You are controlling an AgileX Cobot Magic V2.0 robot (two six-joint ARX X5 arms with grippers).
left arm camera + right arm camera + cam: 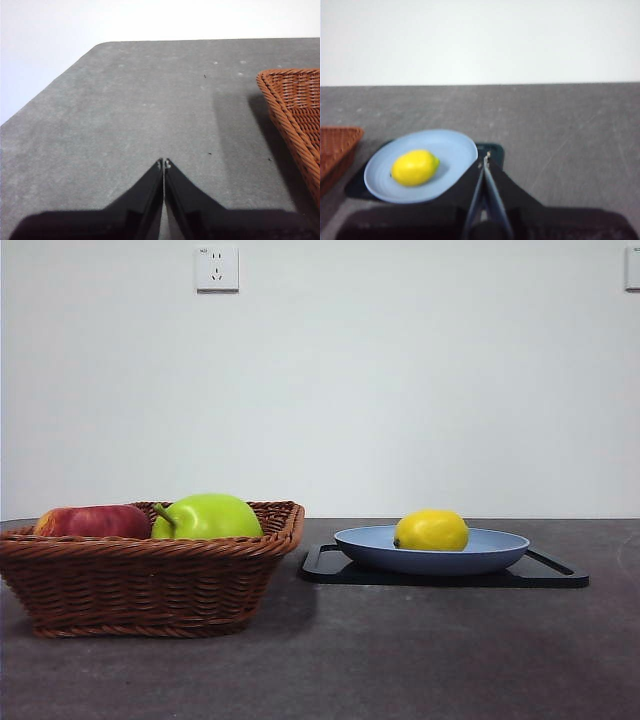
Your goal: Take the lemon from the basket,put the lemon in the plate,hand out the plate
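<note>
- Right, the lemon (pixel 431 530) sits in the plate (pixel 500 552), a little left of the plate's middle, so the step in hand looks like handing the plate out.
- That plate rests on a flat black tray (pixel 560 575) to the right of the basket (pixel 140 585), tray and basket close together but apart.
- Up in the wrist views, the right gripper (pixel 485 162) hangs high above the table, still well short of the plate, jaws pressed together and holding nothing.
- Over on the far left, the left gripper (pixel 164 164) waits above bare table beside the basket, jaws also closed together, empty.
- Neither arm shows in the front view at all.
- To do this well, I'd say the right gripper should open, come down on the free rim edge nearest it, and pinch rim only, clear of the tray's raised border.
- Keep the plate level on the lift: the lemon is round and loose, and any tilt could roll it off the shallow dish.
- A slow, flat carry forward seems the safe call.
- Count time: one lemon, one plate, one tray, one basket.
- Inside the basket, one red apple (pixel 92 521) on the left and one green fruit (pixel 210 517) with a stem next to it.
- Two grippers, both empty.
</note>
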